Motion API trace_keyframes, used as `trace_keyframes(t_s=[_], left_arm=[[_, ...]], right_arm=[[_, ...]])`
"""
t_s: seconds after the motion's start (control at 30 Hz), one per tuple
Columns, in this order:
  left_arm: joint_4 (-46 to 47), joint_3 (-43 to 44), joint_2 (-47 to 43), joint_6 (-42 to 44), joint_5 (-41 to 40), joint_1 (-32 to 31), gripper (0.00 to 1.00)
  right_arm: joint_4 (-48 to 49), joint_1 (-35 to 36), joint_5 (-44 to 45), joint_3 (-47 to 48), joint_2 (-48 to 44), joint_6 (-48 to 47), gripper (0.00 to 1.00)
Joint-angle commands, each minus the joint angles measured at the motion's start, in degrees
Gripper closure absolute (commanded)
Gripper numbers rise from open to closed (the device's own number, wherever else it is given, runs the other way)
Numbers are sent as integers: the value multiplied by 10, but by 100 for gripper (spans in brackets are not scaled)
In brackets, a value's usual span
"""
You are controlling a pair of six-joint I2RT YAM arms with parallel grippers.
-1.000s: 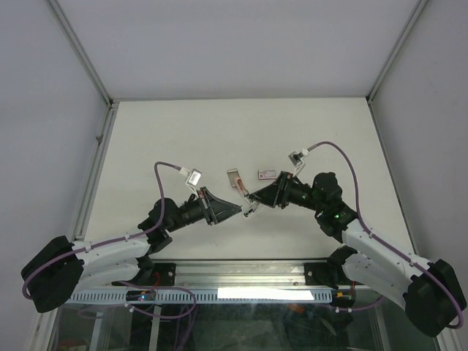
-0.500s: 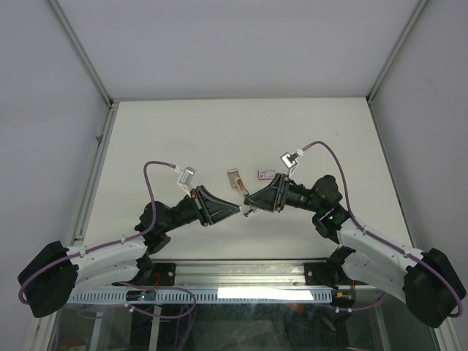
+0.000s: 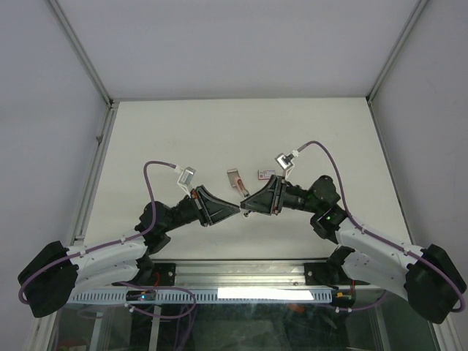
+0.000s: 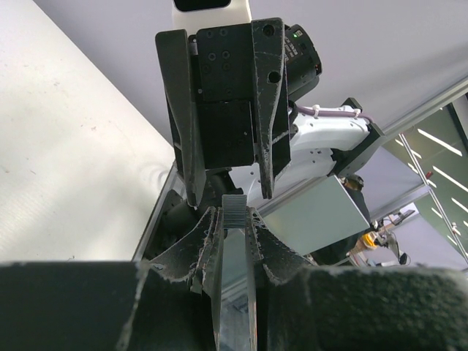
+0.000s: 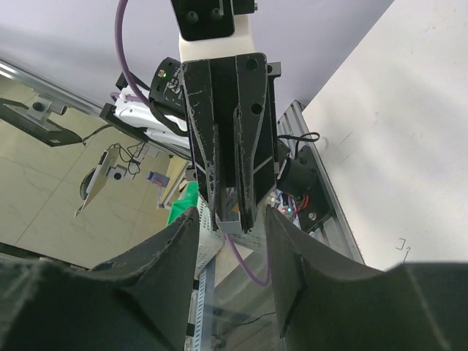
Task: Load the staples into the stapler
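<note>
Silvery staple strip [image 4: 235,208] pinched by left pincer [image 3: 239,209], right pincer [image 5: 232,219] spread facing it, well off table [image 3: 219,124] edges

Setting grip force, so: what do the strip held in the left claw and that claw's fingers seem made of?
The staples look like bare metal: silvery-grey, fine ridges across the end. The left claw has fingers that look like matt black plastic, perhaps printed, going by rough, whitish-scuffed edges; not certain.
</note>
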Motion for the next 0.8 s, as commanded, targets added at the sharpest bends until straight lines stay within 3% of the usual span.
trace_keyframes(t_s=[0.0,0.13,0.77], left_arm=[[37,1,-2,0,1,2,90],[35,-1,-3,-1,-4,3,90],[34,-1,5,-1,-13,3,90]], right_arm=[[27,8,-4,29,-4,-10,57],[18,10,-4,33,-4,-16,61],[-11,11,-4,37,-7,-16,61]])
